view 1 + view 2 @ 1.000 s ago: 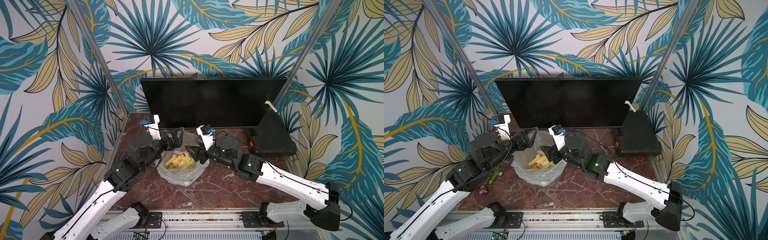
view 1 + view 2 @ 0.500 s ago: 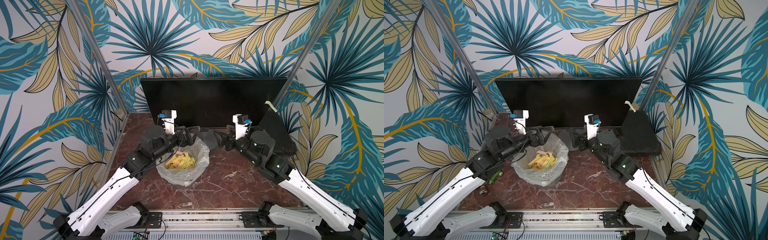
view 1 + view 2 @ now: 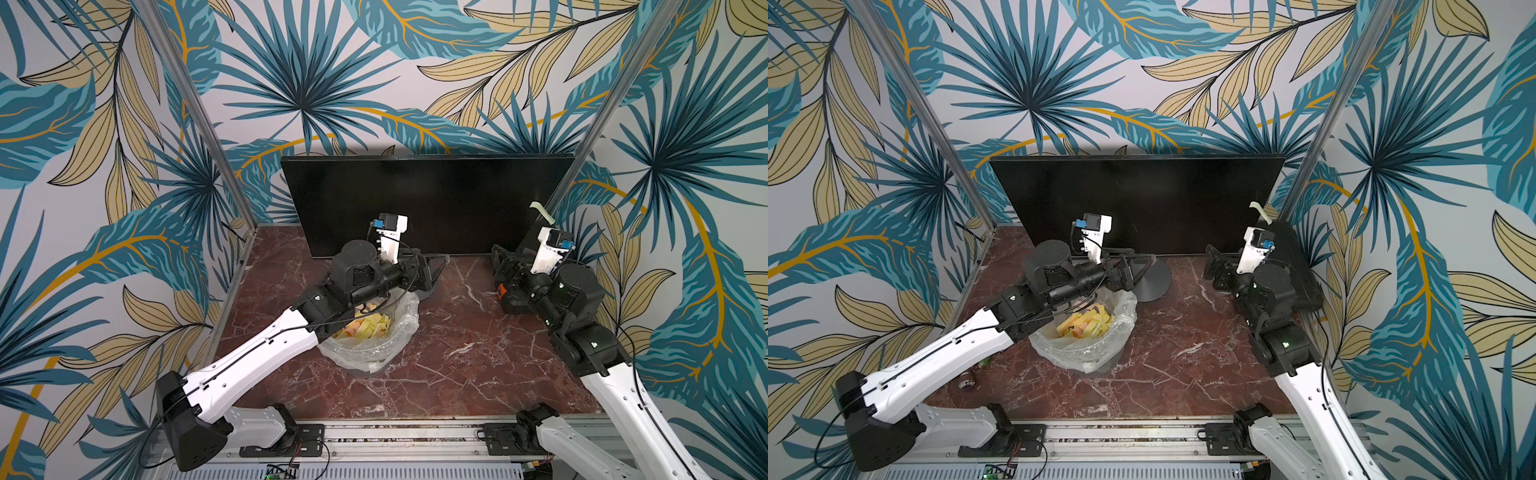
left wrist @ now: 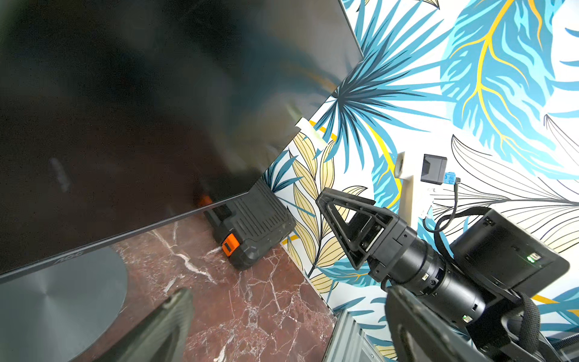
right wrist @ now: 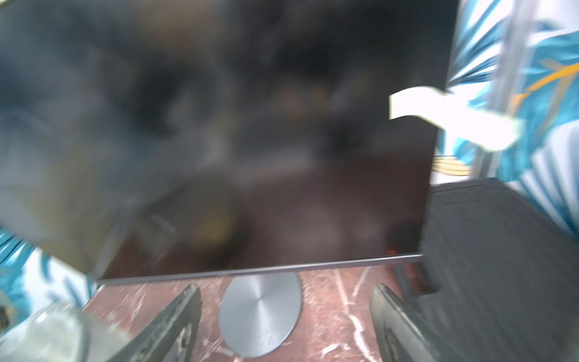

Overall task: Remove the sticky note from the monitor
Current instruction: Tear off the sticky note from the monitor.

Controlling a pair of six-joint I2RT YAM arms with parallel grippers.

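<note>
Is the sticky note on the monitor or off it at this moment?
On. The pale sticky note clings to the edge of the monitor on the robot's right, with its free end curling away from the screen.

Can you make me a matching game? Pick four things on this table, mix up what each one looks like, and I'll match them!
Things:
1. monitor
2. sticky note
3. bin
4. case

Clues:
A. full of yellow paper
B. has an orange latch
C. stands on a round grey base
D. pale, curling strip

Pairs: 1-C, 2-D, 3-A, 4-B
</note>
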